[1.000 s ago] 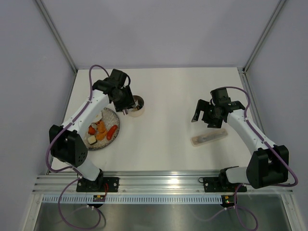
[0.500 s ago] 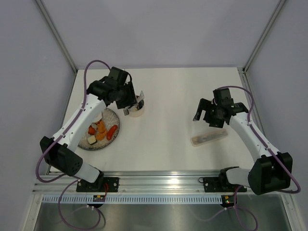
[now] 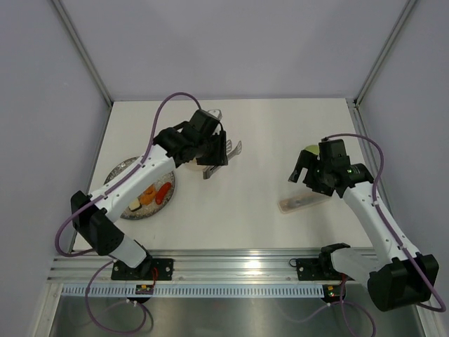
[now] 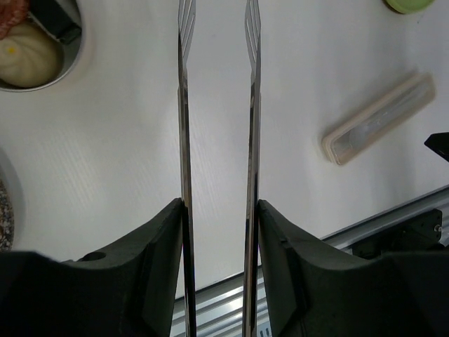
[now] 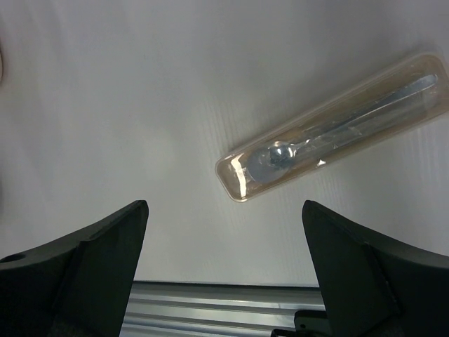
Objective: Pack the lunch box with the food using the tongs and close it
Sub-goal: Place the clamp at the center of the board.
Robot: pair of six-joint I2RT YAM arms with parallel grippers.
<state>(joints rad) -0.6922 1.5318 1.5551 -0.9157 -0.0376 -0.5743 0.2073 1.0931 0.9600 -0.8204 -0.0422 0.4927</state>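
My left gripper (image 4: 219,203) is shut on the tongs (image 4: 184,105), one thin silver arm against each finger. Nothing shows between the tongs' arms. In the top view my left gripper (image 3: 214,156) hangs above the table just right of the lunch box, which the arm mostly hides there. The lunch box (image 4: 70,53), a steel tin, holds a cream-coloured pleated bun and a red piece. More food (image 3: 149,196) lies on the speckled plate (image 3: 119,172). The green lid (image 3: 311,149) lies beside my right gripper (image 3: 303,175), which stands open and empty (image 5: 223,207).
A long translucent case (image 5: 337,130) with a spoon inside lies ahead of the right gripper, also visible as the case (image 3: 303,202) in the top view. The aluminium rail (image 3: 238,263) runs along the near table edge. Grey walls enclose the table.
The left arm swung right and away from the tin, carrying the tongs over the table's middle. The right arm drew back to the right, uncovering the green lid.
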